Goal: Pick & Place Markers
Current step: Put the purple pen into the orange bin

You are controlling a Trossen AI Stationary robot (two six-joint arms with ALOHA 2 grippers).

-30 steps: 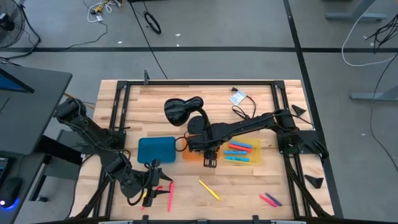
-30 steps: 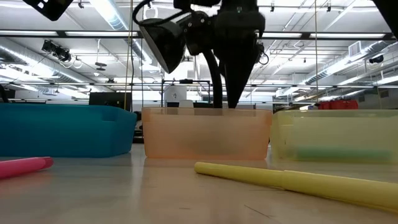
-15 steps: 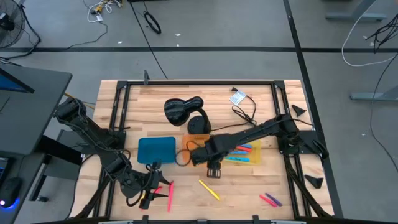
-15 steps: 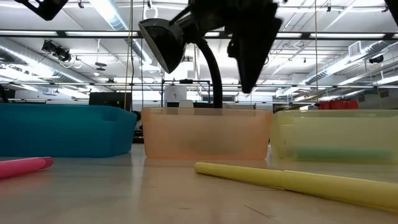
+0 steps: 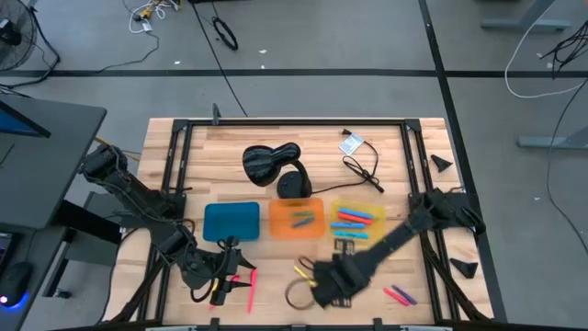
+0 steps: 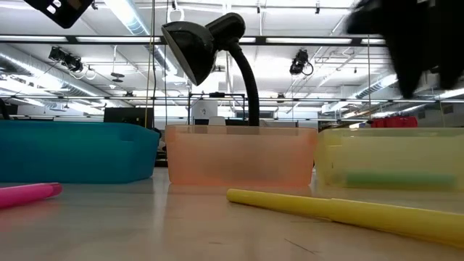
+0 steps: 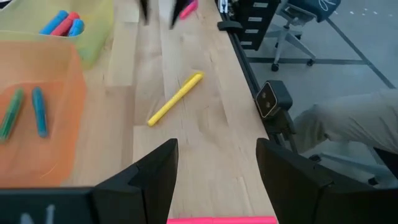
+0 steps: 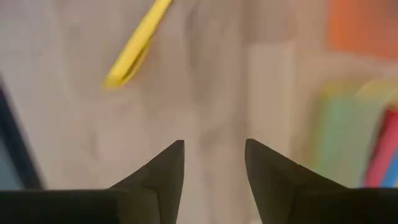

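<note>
A yellow marker lies flat on the wood near the table's near edge; it also shows in the low view, the left wrist view and the right wrist view. My right gripper hovers open just beside it, touching nothing. My left gripper hovers open at the near left. Its fingers point toward a pink marker on the table. More pink markers lie there. Green and blue markers lie in the orange tray.
The blue tray, the orange tray and the yellow tray stand in a row mid-table; the yellow one holds several markers. A black desk lamp stands behind them, with a black cable to its right. Pink and purple markers lie near right.
My right gripper has swept from above the orange tray toward the table's near edge, ending beside the yellow marker. It shows blurred with the motion. The left arm has kept still.
</note>
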